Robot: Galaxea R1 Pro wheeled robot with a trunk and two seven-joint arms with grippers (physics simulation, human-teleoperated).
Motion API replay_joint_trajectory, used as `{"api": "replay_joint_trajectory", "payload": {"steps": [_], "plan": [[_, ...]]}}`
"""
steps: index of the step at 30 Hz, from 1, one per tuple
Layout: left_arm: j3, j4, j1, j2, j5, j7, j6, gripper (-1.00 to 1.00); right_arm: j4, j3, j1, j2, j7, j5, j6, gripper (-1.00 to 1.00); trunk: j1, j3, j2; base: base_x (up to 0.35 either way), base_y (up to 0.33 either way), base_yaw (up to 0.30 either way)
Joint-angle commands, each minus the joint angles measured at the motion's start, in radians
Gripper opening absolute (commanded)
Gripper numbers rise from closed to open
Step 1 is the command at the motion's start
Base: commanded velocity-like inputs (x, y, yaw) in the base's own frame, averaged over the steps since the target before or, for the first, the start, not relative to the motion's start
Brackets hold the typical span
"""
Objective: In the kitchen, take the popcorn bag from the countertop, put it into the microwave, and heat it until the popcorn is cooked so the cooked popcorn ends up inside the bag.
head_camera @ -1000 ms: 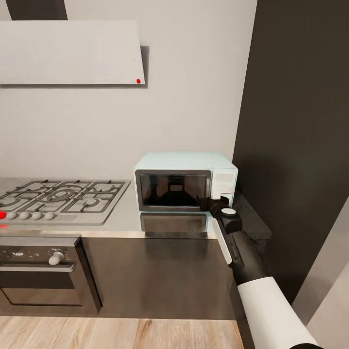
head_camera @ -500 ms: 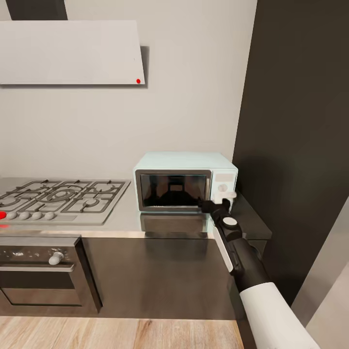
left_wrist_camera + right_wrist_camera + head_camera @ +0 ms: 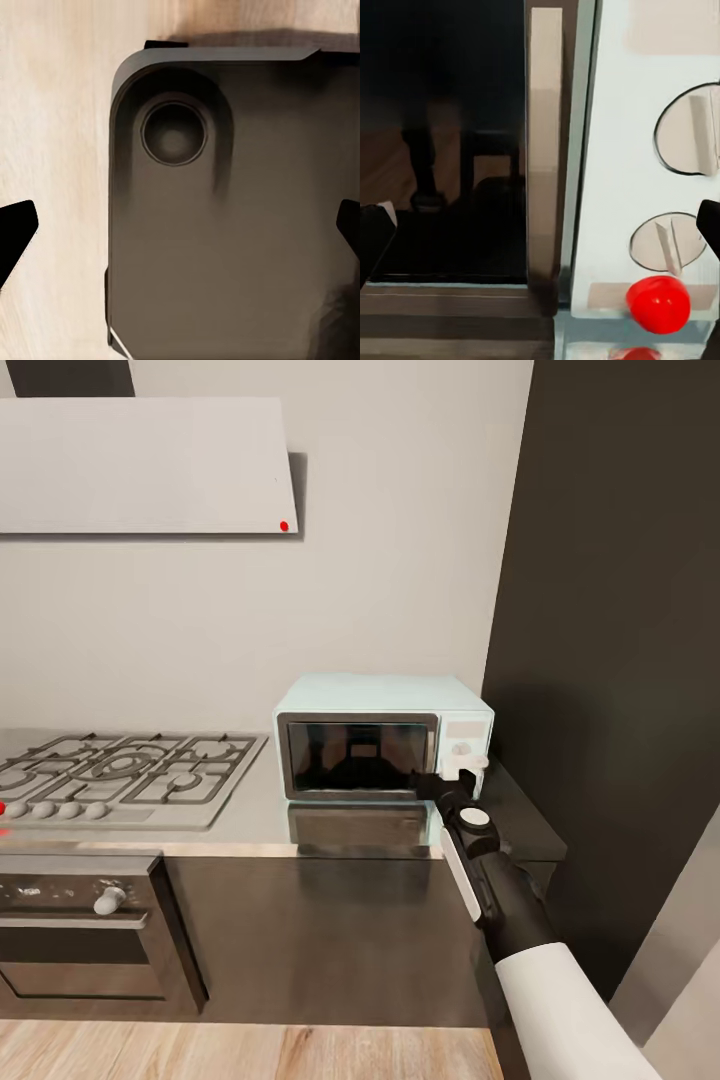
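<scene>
Steel countertop [image 3: 260, 815], microwave [image 3: 380, 745] door handle [image 3: 544, 150] between spread right jaws [image 3: 540, 232]

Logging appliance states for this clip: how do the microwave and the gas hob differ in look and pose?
The microwave is a pale mint box standing up on the countertop; the gas hob is grey and lies flat, set into it. The microwave shows a dark glass door, shut; the hob shows open dark grey grates. The right pincer is at the microwave's front; nothing is at the hob. Both sit against the wall.
</scene>
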Motion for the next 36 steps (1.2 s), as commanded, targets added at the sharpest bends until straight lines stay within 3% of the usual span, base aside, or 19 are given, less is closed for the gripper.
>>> {"api": "replay_joint_trajectory", "payload": {"steps": [1,8,34,35,36], "plan": [[0.002,-0.001,0.0,0.0,0.003,0.001,-0.002,1.0,-0.001,0.001,-0.001,0.0,-0.005,0.003,0.007,1.0,0.0,-0.001,0.0,0.281,0.0,0.0],[0.003,-0.001,0.0,0.0,0.004,0.001,-0.002,1.0,-0.001,0.001,-0.001,0.0,-0.005,0.003,0.006,1.0,0.0,-0.001,0.0,0.228,0.0,0.0],[0.002,-0.001,0.0,0.002,0.004,0.001,-0.003,1.0,-0.001,0.002,-0.001,0.0,-0.005,-0.001,0.005,1.0,0.0,-0.001,0.0,0.015,0.0,0.0],[0.002,-0.001,0.0,0.002,0.004,0.001,-0.003,1.0,-0.001,0.002,-0.001,-0.001,-0.004,-0.003,0.005,-1.0,0.0,-0.001,0.0,0.0,0.0,0.0],[0.002,-0.001,0.0,0.001,0.004,0.001,-0.003,1.0,-0.001,0.002,-0.001,-0.001,-0.004,-0.004,0.005,-1.0,0.0,-0.001,0.0,0.0,0.0,0.0]]}}
